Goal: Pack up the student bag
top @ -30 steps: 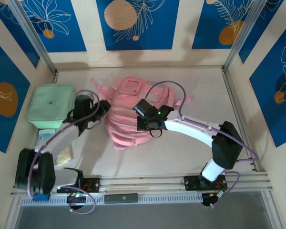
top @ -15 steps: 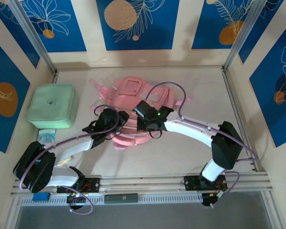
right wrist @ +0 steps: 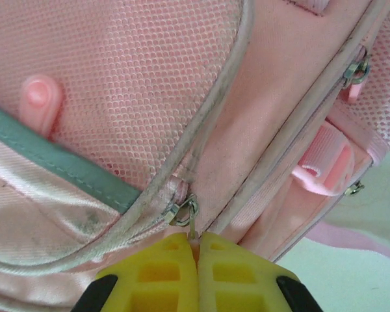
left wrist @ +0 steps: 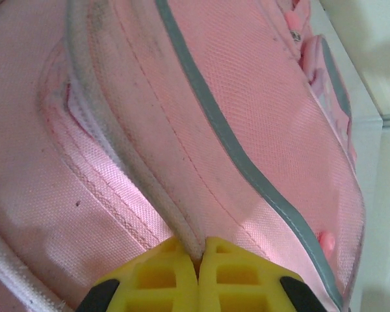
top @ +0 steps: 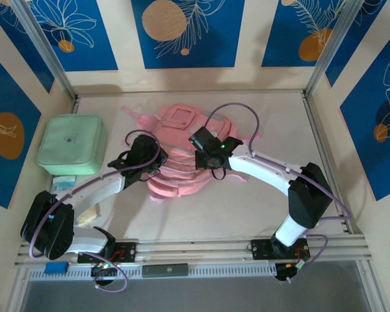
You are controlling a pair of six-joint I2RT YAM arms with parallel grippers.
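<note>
- Blue-and-cream flower panels wall in a pale surface (top: 273,117). The student bag (top: 182,130) lies flat around the middle of it, pink, with a square front pocket facing up.
- The bag's long axis runs from the near edge toward the back wall, with the near end tipped a bit left. Both arms reach in from the near edge, so the bag sits right between the 2 claws.
- The left claw (top: 155,170) is on the bag's left flank, jaws clamped tight on a whitish piped seam (left wrist: 149,188). From its wrist cam the seam starts right at the tips and runs off ahead and to the left.
- The right claw (top: 213,170) sits closer to the bag's middle and is pinched closed on the little metal zipper pull (right wrist: 188,214). The pull is dead ahead of the tips and touching them. The zip seam (right wrist: 292,110) heads away up and to the right from there.
- My guess is the next move hinges on that zip direction. The right claw is the 1 holding the pull, so it would need to drag along the seam, not across it. The left claw would just pin the fabric so the whole bag doesn't slide.
- The mint-green case (top: 71,144) is well off to the left of the left claw, apart from the bag, and nothing is touching it.
</note>
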